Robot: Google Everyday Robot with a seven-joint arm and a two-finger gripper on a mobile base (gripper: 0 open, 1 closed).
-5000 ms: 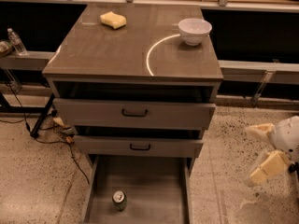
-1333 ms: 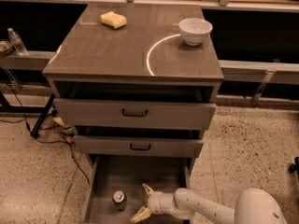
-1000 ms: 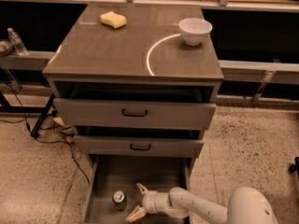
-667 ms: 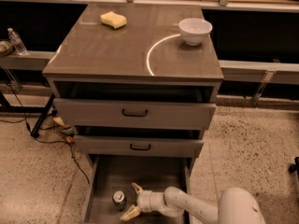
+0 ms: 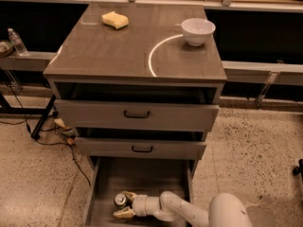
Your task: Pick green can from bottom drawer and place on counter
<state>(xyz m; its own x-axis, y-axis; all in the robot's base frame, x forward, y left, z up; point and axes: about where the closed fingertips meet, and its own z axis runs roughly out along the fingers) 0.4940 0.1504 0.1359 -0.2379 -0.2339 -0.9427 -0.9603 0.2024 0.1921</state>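
In the camera view, the hand (image 5: 120,205) lay low inside the open bottom drawer (image 5: 142,174), its two pale fingers (image 5: 124,214) spread wide, with the green can (image 5: 120,200) standing upright on the drawer floor between their tips; contact could not be told. On the surface (image 5: 118,51) above sat a white bowl (image 5: 198,30) and a yellow sponge (image 5: 115,19), well apart

White, rounded, jointed arm (image 5: 182,210); tan-fingered pincer (image 5: 122,205) low in the bottom drawer (image 5: 147,176).
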